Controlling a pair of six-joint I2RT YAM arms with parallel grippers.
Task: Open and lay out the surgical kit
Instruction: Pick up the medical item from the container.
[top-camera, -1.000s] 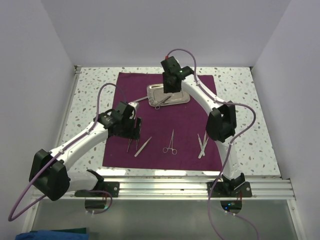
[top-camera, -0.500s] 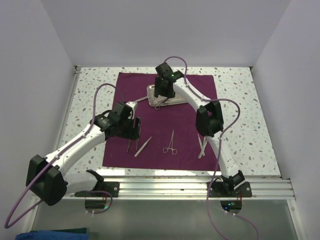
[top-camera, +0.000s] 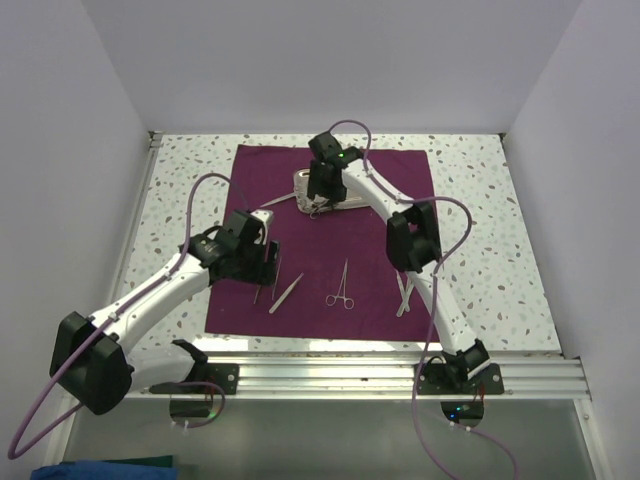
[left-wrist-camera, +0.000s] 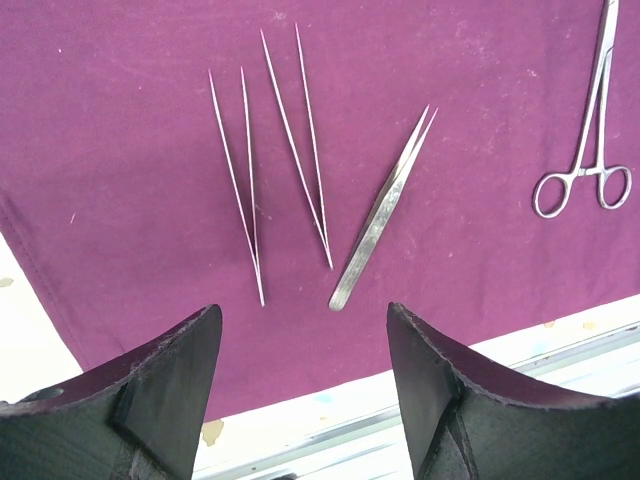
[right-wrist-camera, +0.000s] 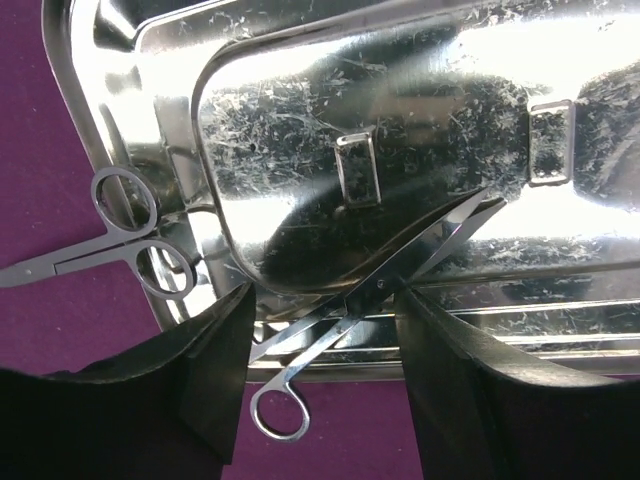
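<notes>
1. The purple cloth is spread flat under both claws, so the opening is judged done.
2. The steel tray lies directly beneath the right claw, which has been lowered toward it in the last second.
3. The right claw is held wide, with the scissors lying between its fingers; a pickup seems prepared.
4. The left claw is also wide and empty, with the tweezers laid out just ahead of it.
</notes>
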